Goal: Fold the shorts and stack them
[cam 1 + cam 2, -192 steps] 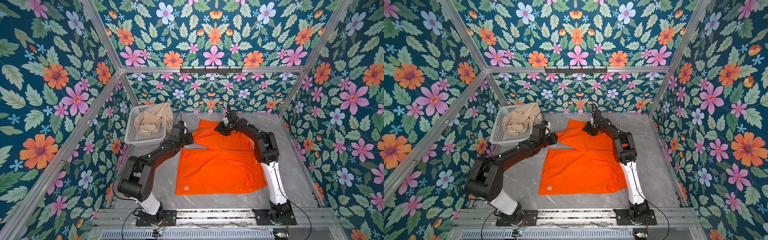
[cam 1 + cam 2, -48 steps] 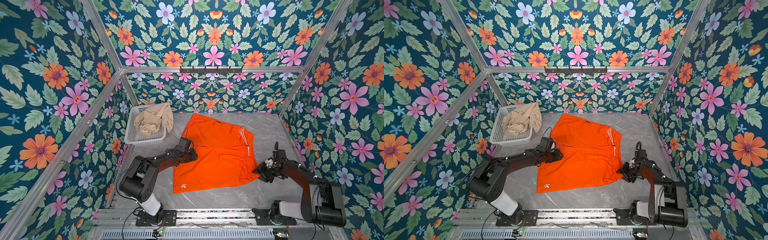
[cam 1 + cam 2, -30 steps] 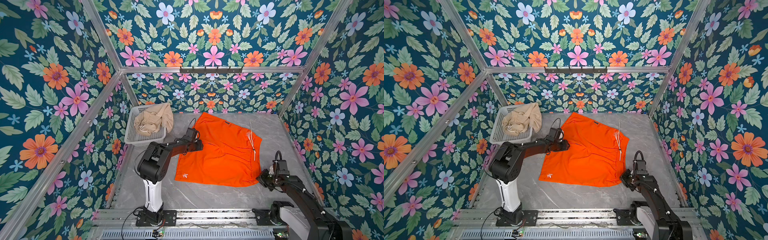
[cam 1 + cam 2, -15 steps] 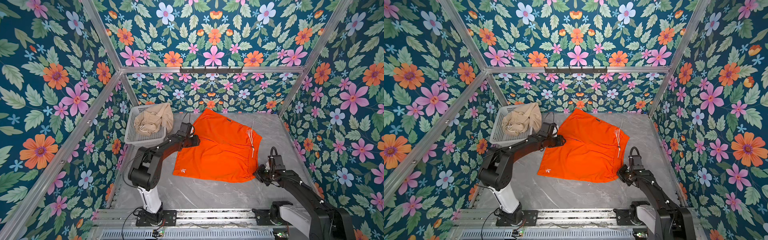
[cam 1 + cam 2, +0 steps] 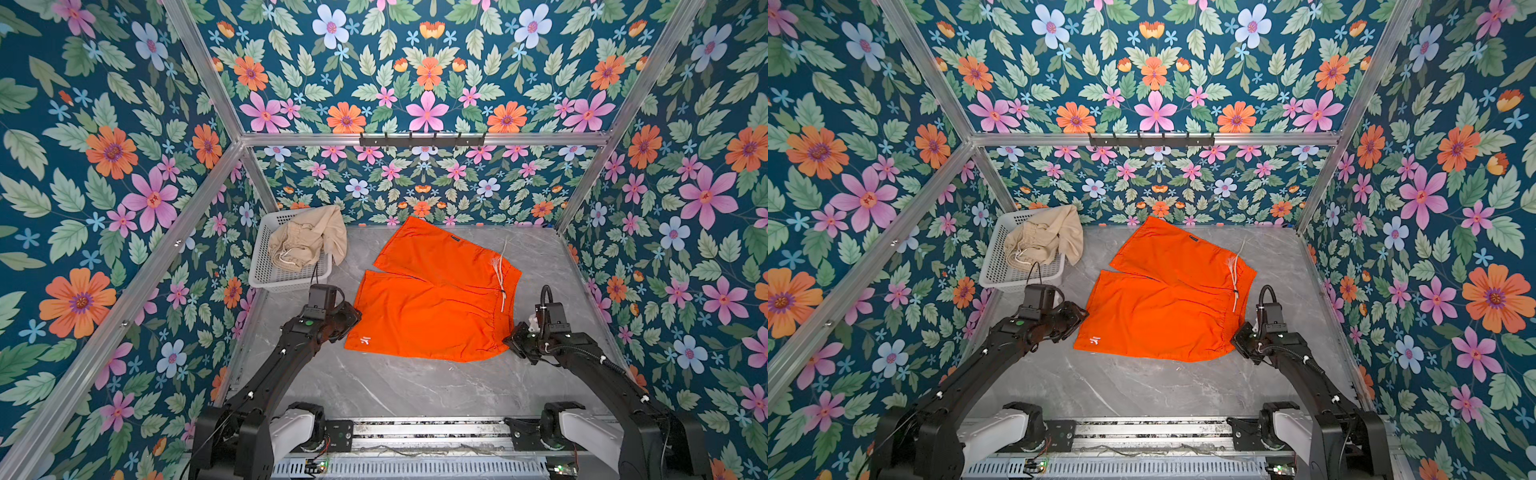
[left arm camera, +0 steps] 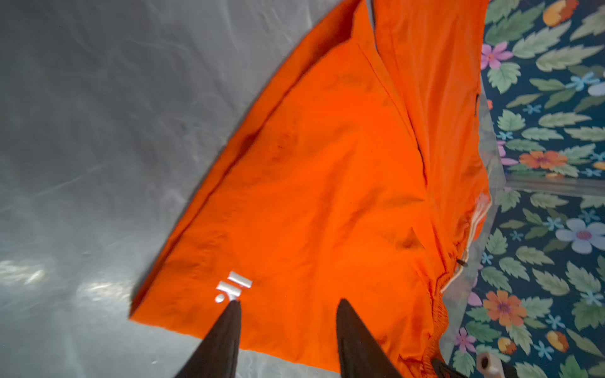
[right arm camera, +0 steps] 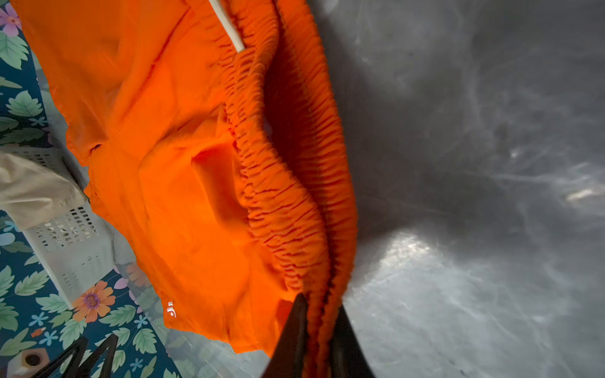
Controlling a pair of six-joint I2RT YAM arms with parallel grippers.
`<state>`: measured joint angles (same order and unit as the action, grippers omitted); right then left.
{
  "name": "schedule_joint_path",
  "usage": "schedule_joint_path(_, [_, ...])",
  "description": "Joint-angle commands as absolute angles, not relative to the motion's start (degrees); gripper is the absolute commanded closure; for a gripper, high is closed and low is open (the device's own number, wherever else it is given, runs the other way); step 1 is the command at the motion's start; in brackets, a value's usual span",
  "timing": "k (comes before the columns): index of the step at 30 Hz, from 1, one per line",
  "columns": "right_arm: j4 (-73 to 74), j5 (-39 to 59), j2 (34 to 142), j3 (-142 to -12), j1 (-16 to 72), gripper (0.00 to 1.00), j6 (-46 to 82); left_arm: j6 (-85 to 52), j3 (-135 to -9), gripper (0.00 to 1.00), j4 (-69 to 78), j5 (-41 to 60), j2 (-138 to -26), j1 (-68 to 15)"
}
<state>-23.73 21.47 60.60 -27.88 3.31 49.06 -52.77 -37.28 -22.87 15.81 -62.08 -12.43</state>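
A pair of orange shorts (image 5: 432, 307) lies flat in the middle of the table (image 5: 395, 386), waist toward the right edge. The right claw (image 7: 319, 302) pinches the near end of the elastic waistband (image 7: 288, 183), while the left claw (image 6: 288, 302) stands spread over the near hem corner. A clean fold likely needs both ends gripped and raised evenly. In the far-left corner, a basket (image 5: 266, 266) holds crumpled beige shorts (image 5: 305, 241).

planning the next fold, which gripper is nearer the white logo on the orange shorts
Left. The left gripper sits right beside the logo; the right gripper clamps the waistband at the opposite end.
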Motion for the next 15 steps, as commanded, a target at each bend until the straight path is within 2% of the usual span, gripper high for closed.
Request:
schedule_joint_path(1, [-25.7, 22.0, 60.6, -28.6, 3.4, 0.86, 47.1, -55.6, -36.2, 0.51, -29.4, 13.6, -61.2, -10.8])
schedule_joint_path(15, [-26.0, 22.1, 60.2, -28.9, 3.6, 0.86, 46.2, -59.6, -31.1, 0.58, -27.6, 15.5, -66.5, -10.1])
